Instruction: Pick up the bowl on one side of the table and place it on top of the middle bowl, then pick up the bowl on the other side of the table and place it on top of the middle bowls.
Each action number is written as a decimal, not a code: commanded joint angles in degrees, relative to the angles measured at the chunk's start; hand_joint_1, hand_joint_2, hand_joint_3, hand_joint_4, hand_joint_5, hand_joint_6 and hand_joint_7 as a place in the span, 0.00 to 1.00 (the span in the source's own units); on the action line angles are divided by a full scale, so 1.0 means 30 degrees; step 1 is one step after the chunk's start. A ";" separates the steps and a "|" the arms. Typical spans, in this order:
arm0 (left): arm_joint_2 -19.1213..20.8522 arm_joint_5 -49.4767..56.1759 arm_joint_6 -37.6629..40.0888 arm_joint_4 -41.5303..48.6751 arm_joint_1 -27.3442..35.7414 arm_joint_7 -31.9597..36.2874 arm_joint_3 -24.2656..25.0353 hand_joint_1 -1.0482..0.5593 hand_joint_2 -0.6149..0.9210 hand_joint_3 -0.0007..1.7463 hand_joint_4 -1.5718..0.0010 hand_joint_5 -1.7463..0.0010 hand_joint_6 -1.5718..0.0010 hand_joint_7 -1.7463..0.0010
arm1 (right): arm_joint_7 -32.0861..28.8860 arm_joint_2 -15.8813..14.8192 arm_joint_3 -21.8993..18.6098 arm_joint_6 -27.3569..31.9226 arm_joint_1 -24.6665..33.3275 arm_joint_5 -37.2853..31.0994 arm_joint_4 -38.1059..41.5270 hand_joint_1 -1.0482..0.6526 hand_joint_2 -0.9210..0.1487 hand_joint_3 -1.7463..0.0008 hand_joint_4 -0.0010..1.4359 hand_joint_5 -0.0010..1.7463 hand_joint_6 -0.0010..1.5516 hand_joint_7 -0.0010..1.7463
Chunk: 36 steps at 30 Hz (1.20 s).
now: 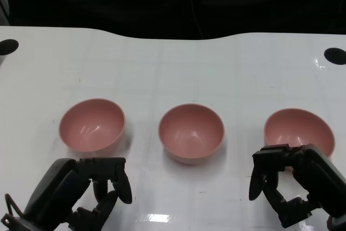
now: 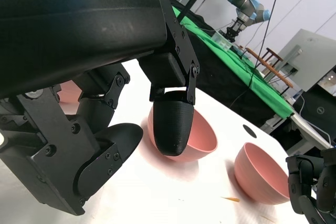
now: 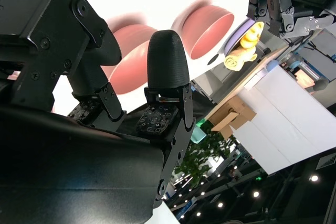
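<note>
Head view — glossy white table (image 1: 178,68), dark backdrop, left robot hand (image 1: 100,187) and right robot hand (image 1: 284,179) both empty, fingers only slightly apart

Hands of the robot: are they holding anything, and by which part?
Nothing is held. The left hand and right hand are empty, near the three pink bowls.

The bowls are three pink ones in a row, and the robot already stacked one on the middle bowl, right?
Not quite. The head view shows the left bowl, middle bowl and right bowl in a row, all pink, but none is stacked yet.
</note>
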 commanded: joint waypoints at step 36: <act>-0.0976 0.1934 0.1159 -0.0660 0.0522 0.2766 0.1476 0.52 0.91 0.13 0.74 0.47 0.57 0.95 | -0.0011 -0.0143 -0.0016 -0.0061 0.0122 0.0079 -0.0057 0.77 0.77 0.07 0.67 0.97 0.61 0.73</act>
